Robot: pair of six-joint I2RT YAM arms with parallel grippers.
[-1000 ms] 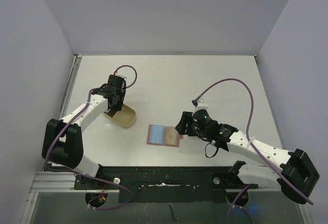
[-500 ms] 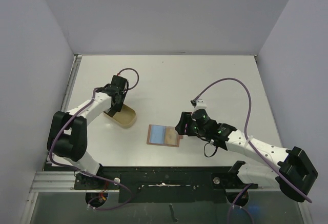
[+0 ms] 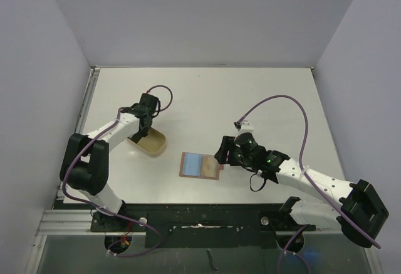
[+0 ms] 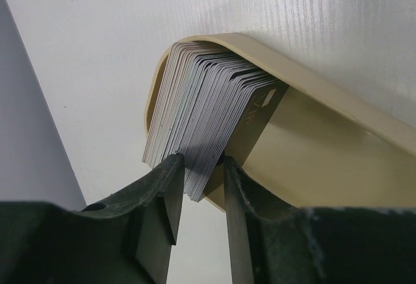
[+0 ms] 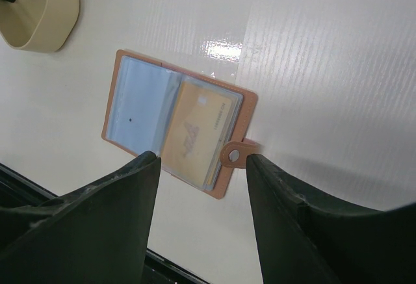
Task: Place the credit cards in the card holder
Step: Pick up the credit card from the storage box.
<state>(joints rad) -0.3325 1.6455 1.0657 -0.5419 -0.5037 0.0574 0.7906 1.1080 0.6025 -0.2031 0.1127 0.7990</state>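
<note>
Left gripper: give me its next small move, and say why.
Probably clamp down and lift a little. The left gripper straddles one corner of the cards standing in the tan case, though a firm pinch isn't clear. The holder lies open and waiting, so drawing cards out of the case comes first.

— What lay on the table, apart from the work itself?
— Only one pale tan case, on the left part. One end of it was rounded, and it was open on top.
— And the table?
— It was white, with fine ribs and a bright reflection of light. Lavender walls closed three sides. A black bar ran along the near edge, and a metal rail along the left one.
</note>
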